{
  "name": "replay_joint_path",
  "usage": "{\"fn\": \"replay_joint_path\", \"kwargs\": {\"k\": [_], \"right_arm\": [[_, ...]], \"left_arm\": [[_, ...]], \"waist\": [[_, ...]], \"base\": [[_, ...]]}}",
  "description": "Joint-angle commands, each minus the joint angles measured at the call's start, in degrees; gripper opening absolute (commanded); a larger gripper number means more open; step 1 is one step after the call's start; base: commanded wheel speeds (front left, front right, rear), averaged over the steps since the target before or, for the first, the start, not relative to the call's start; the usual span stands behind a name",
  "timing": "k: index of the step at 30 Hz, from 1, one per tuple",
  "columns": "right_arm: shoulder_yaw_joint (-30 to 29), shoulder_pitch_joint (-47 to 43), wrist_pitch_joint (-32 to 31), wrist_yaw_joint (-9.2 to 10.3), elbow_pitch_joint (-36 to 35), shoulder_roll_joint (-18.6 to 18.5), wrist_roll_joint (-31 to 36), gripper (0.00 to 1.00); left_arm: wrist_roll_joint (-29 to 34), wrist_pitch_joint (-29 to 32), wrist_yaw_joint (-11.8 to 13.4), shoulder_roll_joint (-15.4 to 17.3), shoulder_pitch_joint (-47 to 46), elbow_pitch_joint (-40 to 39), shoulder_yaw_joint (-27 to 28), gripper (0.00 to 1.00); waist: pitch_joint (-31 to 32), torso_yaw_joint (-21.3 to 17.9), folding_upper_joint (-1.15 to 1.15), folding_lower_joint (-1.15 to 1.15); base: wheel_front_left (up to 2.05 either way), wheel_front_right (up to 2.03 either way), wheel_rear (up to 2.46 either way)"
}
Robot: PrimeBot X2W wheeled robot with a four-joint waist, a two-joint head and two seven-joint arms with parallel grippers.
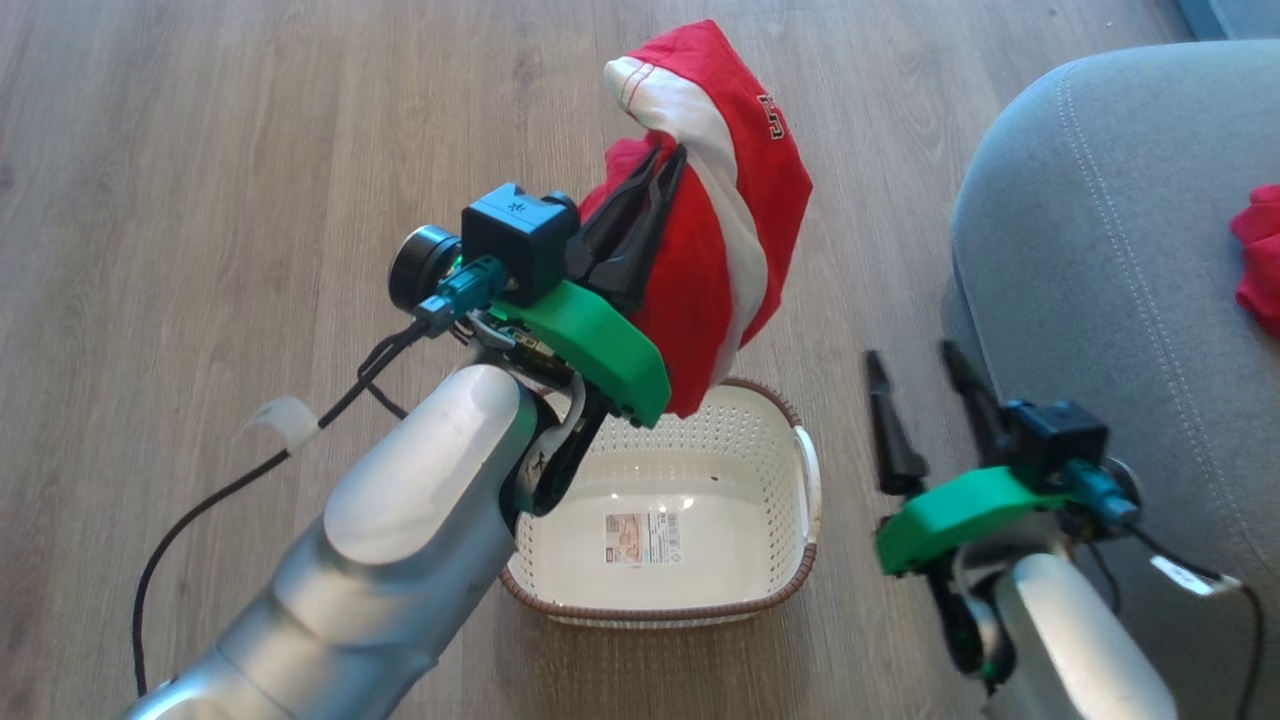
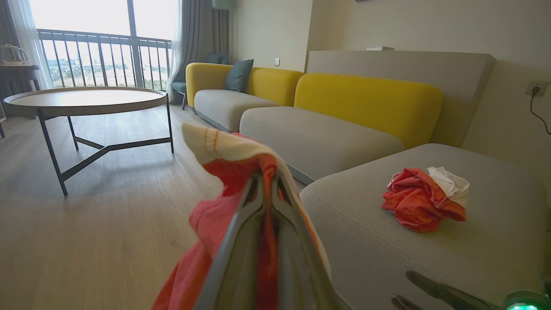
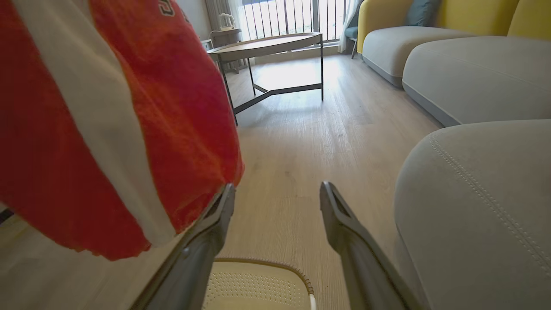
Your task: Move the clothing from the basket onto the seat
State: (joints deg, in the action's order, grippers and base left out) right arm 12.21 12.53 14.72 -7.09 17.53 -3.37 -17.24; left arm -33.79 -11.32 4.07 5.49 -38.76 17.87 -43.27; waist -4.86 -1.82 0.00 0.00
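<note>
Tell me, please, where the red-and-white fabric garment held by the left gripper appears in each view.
Head view: red-and-white fabric garment upper centre, pinched in the left gripper.
Left wrist view: garment bottom centre, around the fingers.
Right wrist view: garment hanging at left.
Shared landmark: grey upholstered seat, right in each.

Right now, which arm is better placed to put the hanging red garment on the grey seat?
The left. The left gripper is shut on the red garment, held clear of the basket. The right gripper is open and empty beside the seat.

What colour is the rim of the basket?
Brown, on a cream-white basket; clearest in head view.
</note>
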Motion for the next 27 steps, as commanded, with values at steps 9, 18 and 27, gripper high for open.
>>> {"fn": "replay_joint_path", "kwargs": {"k": [9, 18, 27], "right_arm": [[10.5, 7.36, 0.28, -0.4, -9.04, -1.83, -1.41, 1.0], [19.09, 13.84, 0.28, -0.4, -10.76, -5.32, -2.35, 1.0], [21.92, 16.78, 0.28, -0.4, -5.04, -6.37, -4.93, 1.0]], "left_arm": [[0.46, 0.65, 0.53, 1.1, -1.69, -4.06, 1.04, 0.0], [0.55, 0.82, 0.08, 0.41, -1.8, -4.78, -0.75, 0.0], [0.28, 1.13, -0.88, -0.59, -2.21, -5.45, -3.11, 0.0]], "waist": [[-0.7, 0.7, 0.0, 0.0], [-1.25, 2.45, 0.0, 0.0], [-1.38, 4.16, 0.0, 0.0]], "base": [[0.0, 0.0, 0.0], [0.0, 0.0, 0.0], [0.0, 0.0, 0.0]]}}
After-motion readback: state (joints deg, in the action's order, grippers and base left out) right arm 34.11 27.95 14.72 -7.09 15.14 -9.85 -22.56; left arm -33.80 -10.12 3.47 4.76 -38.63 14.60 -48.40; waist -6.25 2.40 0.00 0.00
